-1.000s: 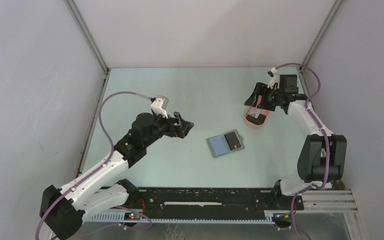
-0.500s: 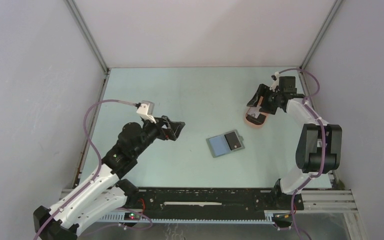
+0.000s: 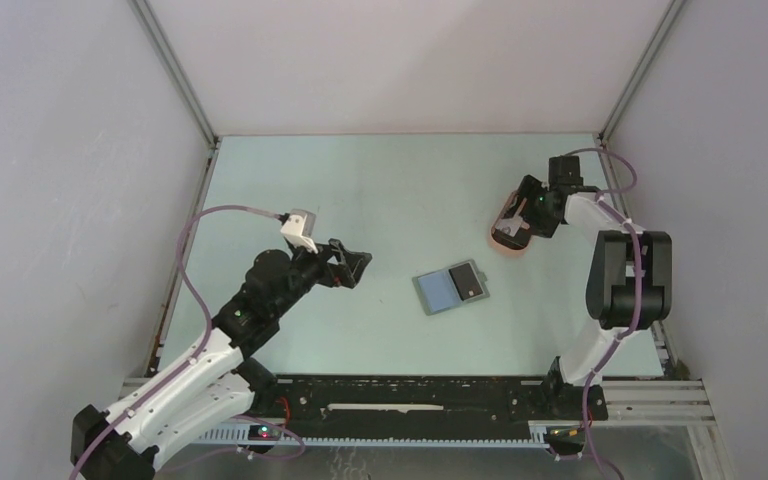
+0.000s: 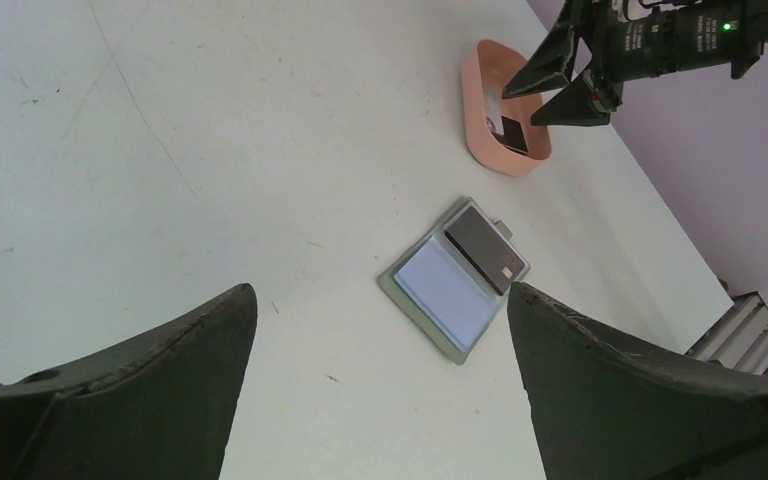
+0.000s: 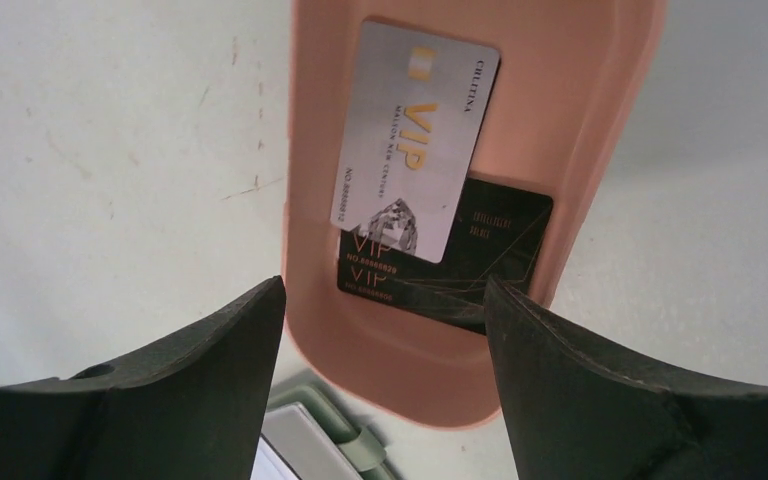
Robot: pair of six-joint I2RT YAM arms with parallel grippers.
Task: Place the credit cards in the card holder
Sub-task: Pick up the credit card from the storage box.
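ITEM card holder (image 3: 450, 288): open flat on table (image 3: 380, 190), bluish card (image 4: 447, 298) and dark card (image 4: 485, 255) apparently pocketed | pink tray (image 5: 585, 150): silver card (image 5: 415, 140) overlapping black card (image 5: 480, 265), both unmoved (about half left, I judge) | right gripper (image 5: 385, 295): jaws spread above tray, empty | left gripper (image 4: 380, 295): fully spread, empty, well apart from holder

Lighting the bench (image 3: 380, 180) evenly from overhead with soft, diffuse white light, throwing only faint, soft-edged shadows beneath the arms. Washing the pale bench surface nearly white in both wrist views. Catching a mild sheen on the silvery card (image 5: 415, 140) inside the pink tray (image 5: 600, 150) without drowning its print. Slightly blurring the dark near fingers (image 4: 130, 400) of the left tool (image 4: 380, 295) and of the right tool (image 5: 385, 288), looming large along the bottom edges. Rendering the top view crisp throughout.
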